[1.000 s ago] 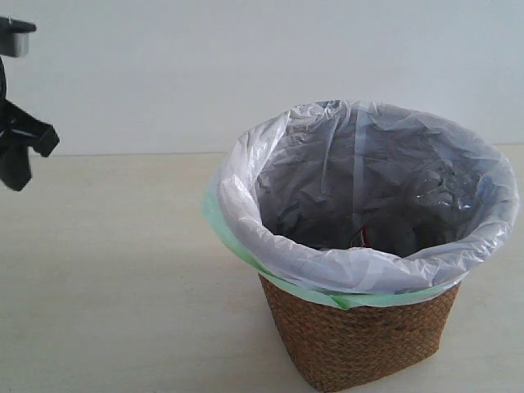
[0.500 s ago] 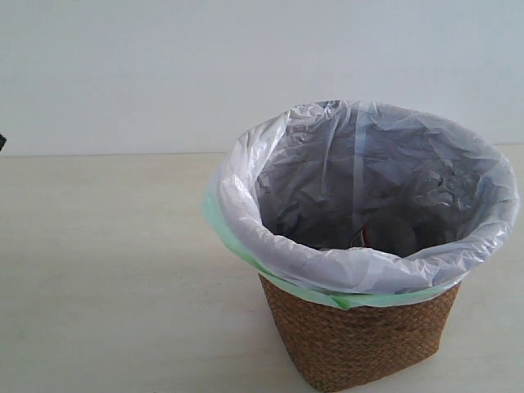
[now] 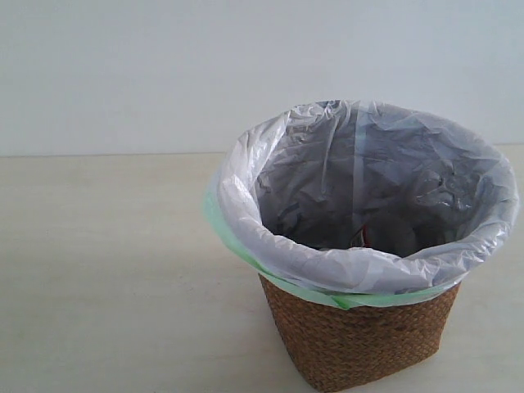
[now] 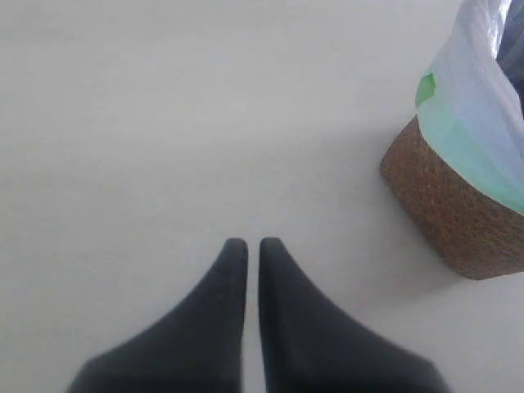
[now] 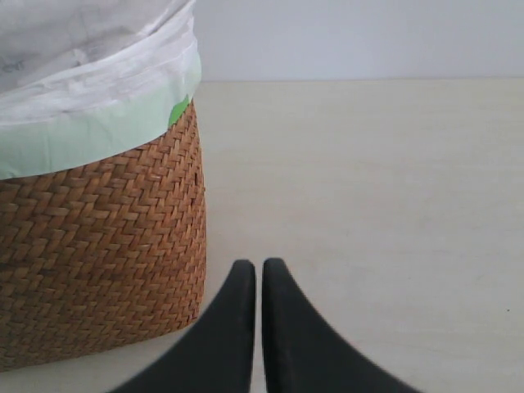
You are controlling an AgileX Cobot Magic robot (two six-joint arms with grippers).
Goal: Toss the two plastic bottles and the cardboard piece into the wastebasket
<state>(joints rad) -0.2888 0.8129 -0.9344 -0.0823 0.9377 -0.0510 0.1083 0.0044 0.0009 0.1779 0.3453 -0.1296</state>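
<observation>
The left pincer (image 4: 246,243) has its two tips pressed together with nothing in them; the right pincer (image 5: 252,265) is the same; both hang over the table (image 3: 106,270) near the wastebasket (image 3: 360,344); a bit of red (image 3: 363,237) shows deep inside its bag, too hidden to tell what.

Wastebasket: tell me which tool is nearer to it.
Right. The right tool sits close beside the wastebasket, next to its woven wall. The left tool hangs over bare table, with the wastebasket farther off to one side.
</observation>
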